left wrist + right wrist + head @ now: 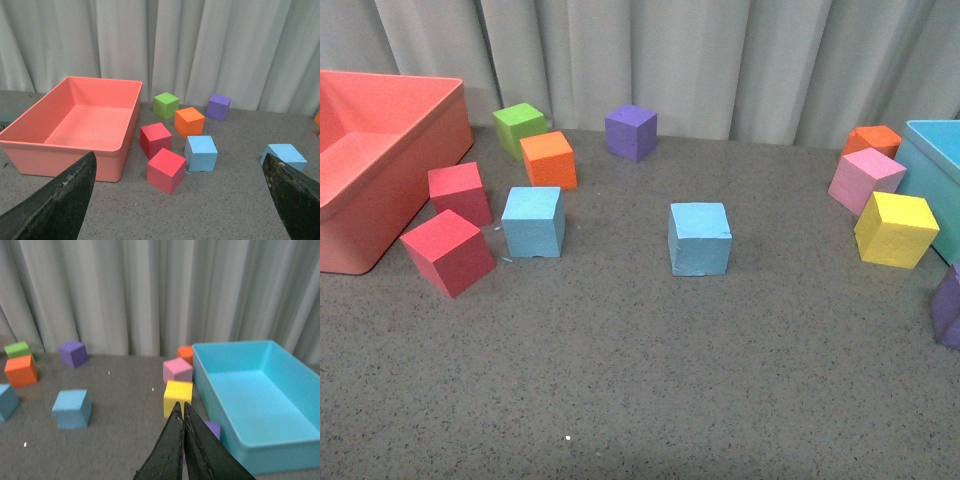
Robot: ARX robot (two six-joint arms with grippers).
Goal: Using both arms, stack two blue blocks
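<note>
Two sky-blue blocks lie apart on the grey table. One blue block (533, 222) sits at the left next to the red cubes, the other blue block (700, 238) near the middle. Both show in the left wrist view (201, 153) (283, 156) and in the right wrist view (72, 409) (7, 402). Neither arm shows in the front view. My left gripper (180, 200) is open and empty, well back from the blocks. My right gripper (180, 412) is shut and empty, above the table well back from the yellow cube.
A salmon bin (380, 160) stands at the left, a turquoise bin (940, 170) at the right. Two red cubes (448, 252), an orange cube (549, 160), a green cube (519, 127) and a purple cube (631, 132) surround the left block. Pink (866, 178), yellow (895, 229), orange and purple cubes sit at the right.
</note>
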